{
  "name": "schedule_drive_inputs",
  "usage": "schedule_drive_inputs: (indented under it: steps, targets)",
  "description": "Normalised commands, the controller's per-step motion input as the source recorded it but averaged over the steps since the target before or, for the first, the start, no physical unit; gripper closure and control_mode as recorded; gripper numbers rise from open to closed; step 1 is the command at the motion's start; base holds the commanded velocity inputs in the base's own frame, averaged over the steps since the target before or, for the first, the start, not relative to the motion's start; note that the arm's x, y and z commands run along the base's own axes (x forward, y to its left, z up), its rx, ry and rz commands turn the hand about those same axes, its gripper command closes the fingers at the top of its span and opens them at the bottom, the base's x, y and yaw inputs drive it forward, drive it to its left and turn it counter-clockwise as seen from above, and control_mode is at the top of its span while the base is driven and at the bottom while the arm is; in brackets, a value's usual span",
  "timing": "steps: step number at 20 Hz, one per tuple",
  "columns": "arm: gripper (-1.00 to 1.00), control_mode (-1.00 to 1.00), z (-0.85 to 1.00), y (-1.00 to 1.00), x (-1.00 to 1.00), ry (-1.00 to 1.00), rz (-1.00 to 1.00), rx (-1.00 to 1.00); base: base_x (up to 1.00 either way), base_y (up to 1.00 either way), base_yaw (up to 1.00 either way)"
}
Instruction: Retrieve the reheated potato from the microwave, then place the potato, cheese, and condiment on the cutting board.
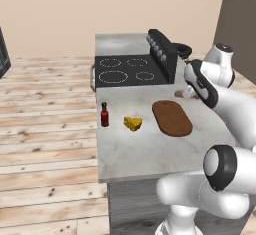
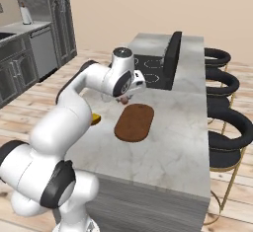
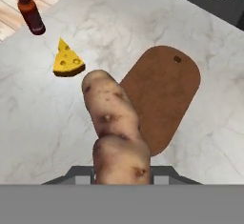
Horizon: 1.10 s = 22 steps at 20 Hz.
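Potato (image 3: 116, 132), a pale tan oval lump with brown specks, sits at the lower centre of the hand view, where we see the gripper (image 3: 121, 173) closed on it, its fingers showing on both sides of it. Under it lies the flat reddish-brown wooden cutting board (image 3: 164, 92) with rounded ends, on the pale marbled worktop (image 3: 62, 123). At upper left of that view stand the bright yellow cheese wedge (image 3: 68, 62) and the slim dark red condiment bottle (image 3: 31, 13), both off the board. In the left base view we see the white arm rise from the lower right, bend at a dark elbow and reach up to the right edge of the frame, its hand pointing down just beyond the board's far end (image 1: 172, 117), near the black stovetop (image 1: 127, 70).
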Motion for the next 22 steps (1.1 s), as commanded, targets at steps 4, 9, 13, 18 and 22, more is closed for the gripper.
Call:
schedule_drive_inputs:
  steps: [4, 9, 13, 18, 22]
  targets:
    - [1.0, -1.0, -0.23, 0.08, 0.08, 0.0, 0.07, -0.21, 0.0, 0.0, 0.0]
    - [1.0, -1.0, -0.16, 0.0, 0.17, 0.0, 0.16, -0.03, 0.0, 0.0, 0.0]
    - [1.0, -1.0, -0.01, 0.0, 0.27, 0.02, 0.19, 0.0, 0.0, 0.0, 0.0]
    - [1.0, -1.0, -0.03, 0.0, 0.37, 0.07, 0.17, 0.0, 0.0, 0.0, 0.0]
    - [1.0, -1.0, 0.0, 0.01, 0.37, 0.01, 0.16, 0.0, 0.0, 0.0, 0.0]
